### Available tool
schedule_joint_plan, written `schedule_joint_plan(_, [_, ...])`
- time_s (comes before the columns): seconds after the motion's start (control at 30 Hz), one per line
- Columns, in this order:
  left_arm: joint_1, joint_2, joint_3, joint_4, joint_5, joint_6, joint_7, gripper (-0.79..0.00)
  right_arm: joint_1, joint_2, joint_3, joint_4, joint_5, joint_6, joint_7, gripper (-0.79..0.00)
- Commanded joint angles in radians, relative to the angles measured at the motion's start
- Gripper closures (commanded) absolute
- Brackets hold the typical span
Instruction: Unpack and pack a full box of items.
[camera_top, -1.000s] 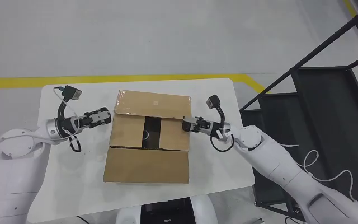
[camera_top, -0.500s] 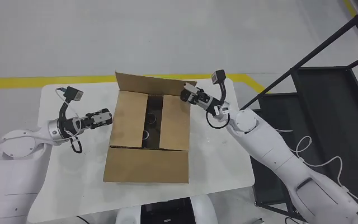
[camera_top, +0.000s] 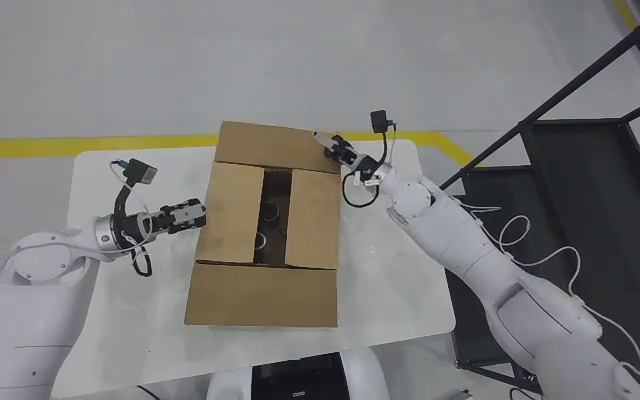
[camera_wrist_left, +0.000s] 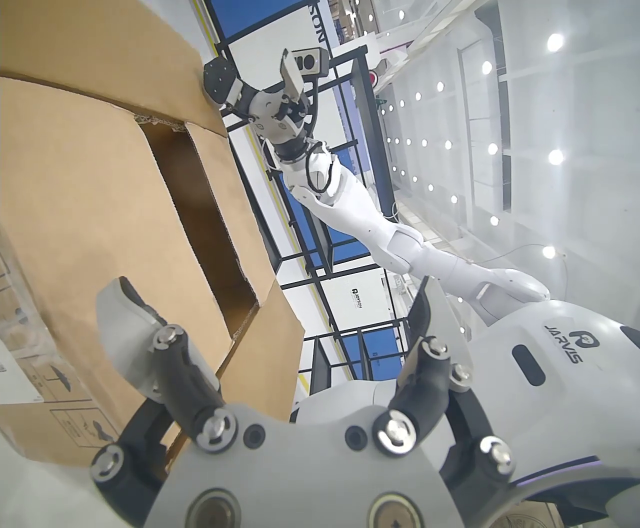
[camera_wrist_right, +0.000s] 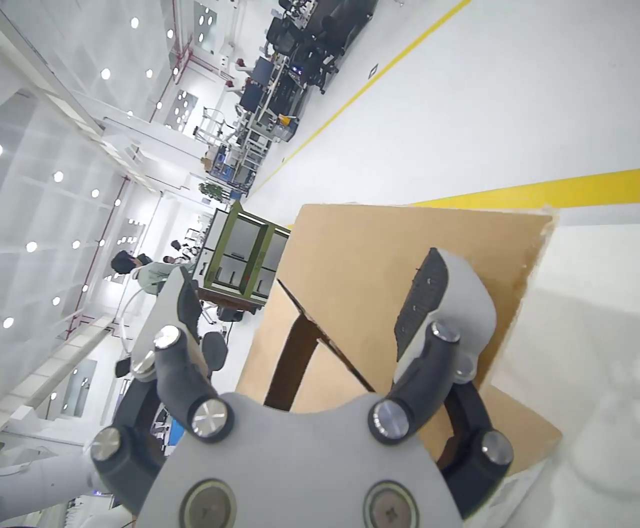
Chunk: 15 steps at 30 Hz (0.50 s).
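The left claw (camera_top: 197, 212) is being held with fingers spread, just beside the left wall of the cardboard box (camera_top: 232, 225), which is being borne by the table (camera_top: 400, 290). The box's long axis is being pointed across the robot's front. The right claw (camera_top: 333, 147) is being held at the right corner of its far flap (camera_top: 270, 148), fingers likewise apart.

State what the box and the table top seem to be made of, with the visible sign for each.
The box looks like brown corrugated cardboard with a matte finish: its flap edges are rough and fibrous, and the folds are creased. The table has a smooth, plain white top, possibly laminate or painted board. The look leaves that open.
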Motion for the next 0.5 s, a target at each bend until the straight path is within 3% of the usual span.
schedule_joint_plan(0.0, [-0.003, 0.0, 0.004, 0.003, 0.0, 0.001, 0.002, -0.785, 0.01, -0.014, -0.015, 0.035, -0.028, -0.02, 0.009, -0.785])
schedule_joint_plan(0.27, [-0.027, -0.003, 0.03, 0.016, -0.005, 0.003, -0.002, -0.785, 0.034, -0.057, -0.025, 0.134, -0.106, -0.061, -0.03, -0.785])
schedule_joint_plan(0.47, [-0.042, -0.004, 0.039, 0.027, -0.009, 0.001, -0.001, -0.785, 0.045, -0.063, 0.037, 0.13, -0.022, -0.135, 0.001, -0.785])
